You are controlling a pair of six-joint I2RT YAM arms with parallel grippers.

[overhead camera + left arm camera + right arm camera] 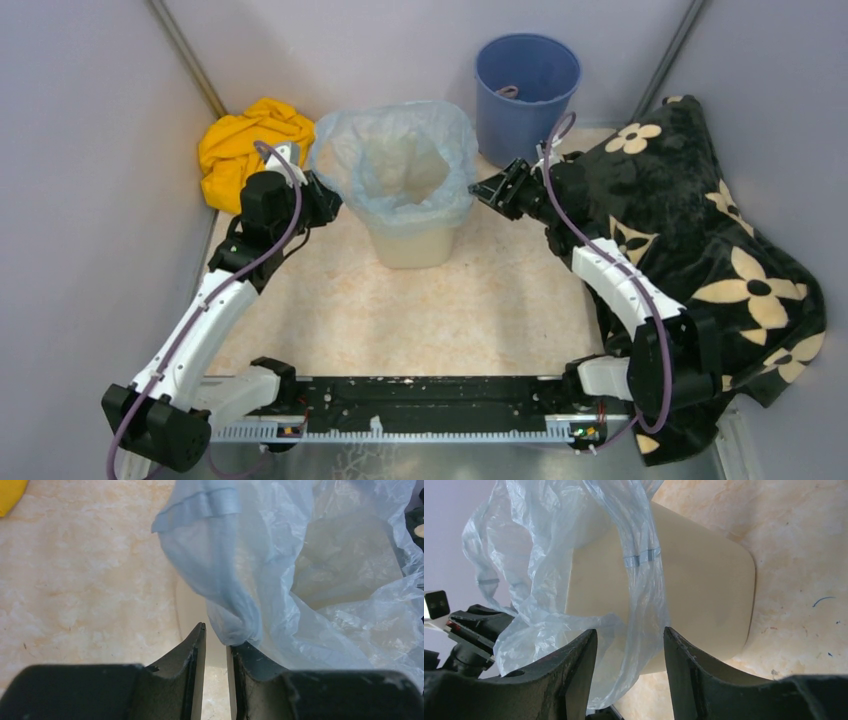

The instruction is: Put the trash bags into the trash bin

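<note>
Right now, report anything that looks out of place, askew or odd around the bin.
The trash bag lines the trash bin unevenly: its rim puffs up loosely, and a twisted bunch hangs outside the bin by the left fingers. A flowered blanket lies heaped along the right side of the table. Nothing looks spilled.

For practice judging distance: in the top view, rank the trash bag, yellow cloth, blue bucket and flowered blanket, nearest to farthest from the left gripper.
1. trash bag, against the left gripper
2. yellow cloth, back left
3. blue bucket, back right
4. flowered blanket, far right
</note>
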